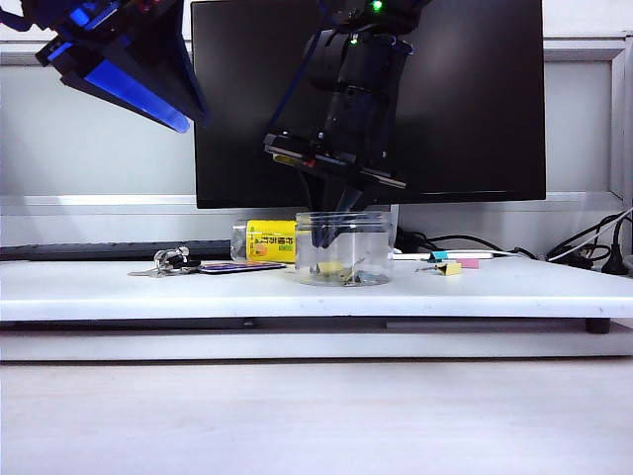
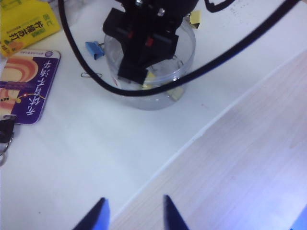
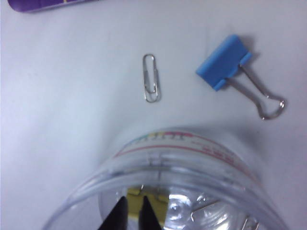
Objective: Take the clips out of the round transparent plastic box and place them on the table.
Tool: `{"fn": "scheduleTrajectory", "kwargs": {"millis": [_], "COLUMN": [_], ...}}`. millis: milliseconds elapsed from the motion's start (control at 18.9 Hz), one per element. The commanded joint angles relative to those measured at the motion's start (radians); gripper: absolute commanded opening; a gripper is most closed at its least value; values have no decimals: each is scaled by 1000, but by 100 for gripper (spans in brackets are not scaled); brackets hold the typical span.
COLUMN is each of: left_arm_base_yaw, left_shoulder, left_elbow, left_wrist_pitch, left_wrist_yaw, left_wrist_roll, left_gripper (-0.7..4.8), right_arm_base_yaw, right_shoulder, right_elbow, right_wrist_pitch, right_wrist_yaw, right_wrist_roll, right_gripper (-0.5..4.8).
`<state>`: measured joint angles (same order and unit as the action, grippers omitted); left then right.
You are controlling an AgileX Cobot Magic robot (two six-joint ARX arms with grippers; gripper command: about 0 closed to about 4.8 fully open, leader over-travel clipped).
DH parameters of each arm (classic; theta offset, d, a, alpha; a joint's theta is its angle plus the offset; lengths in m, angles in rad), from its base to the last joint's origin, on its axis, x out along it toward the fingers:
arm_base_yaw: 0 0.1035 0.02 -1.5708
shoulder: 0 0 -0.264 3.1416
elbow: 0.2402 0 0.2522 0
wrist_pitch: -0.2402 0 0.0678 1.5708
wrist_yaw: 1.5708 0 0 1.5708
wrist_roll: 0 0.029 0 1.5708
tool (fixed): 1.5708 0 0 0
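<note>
The round transparent plastic box (image 1: 343,247) stands on the white table (image 1: 119,292) in front of the monitor. My right gripper (image 1: 331,233) reaches down into it. In the right wrist view the gripper (image 3: 133,203) has its jaws nearly together above a yellow clip (image 3: 156,211) at the box's bottom, inside the ridged rim (image 3: 192,153). More yellow clips (image 2: 176,92) lie in the box (image 2: 144,100). One yellow clip (image 1: 450,268) sits on the table to the right. My left gripper (image 2: 134,201) hangs open and empty, raised at the upper left (image 1: 148,94).
A blue binder clip (image 3: 223,62) and a silver paper clip (image 3: 151,77) lie on the table beside the box. Left of it are a yellow-labelled bottle (image 1: 267,240), a purple card (image 1: 242,266) and keys (image 1: 168,260). Teal and pink clips (image 1: 455,259) and cables lie at the right.
</note>
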<state>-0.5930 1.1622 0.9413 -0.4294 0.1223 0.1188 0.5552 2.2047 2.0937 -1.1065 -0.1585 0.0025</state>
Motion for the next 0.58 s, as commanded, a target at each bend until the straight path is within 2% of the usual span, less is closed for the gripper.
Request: {"fn": "scheduleTrajectory", "kwargs": {"millis": [53,318,477,583], "left_arm_base_yaw": [-1,-1,-1,-1], "left_shoulder": [-3,-3,-3,-3], "left_elbow": [1,1,1,1], "left_wrist_pitch": [11,7,4,5], "left_wrist_yaw": [2,2,2,2], "left_wrist_roll": [1,0,0,0], "left_gripper": [156,156,156,156], "right_arm_base_yaw": [2,2,6,7], "right_shoulder": [-10,-10,-10,-10], "right_elbow": [5,5,5,5], "right_wrist_pitch": [-34,-79,-88,-103], "right_wrist_yaw": [-5,-4,-5,-5], "right_wrist_roll": [-11,-28,-28,-29], "right_gripper": [45,76,127,186]}}
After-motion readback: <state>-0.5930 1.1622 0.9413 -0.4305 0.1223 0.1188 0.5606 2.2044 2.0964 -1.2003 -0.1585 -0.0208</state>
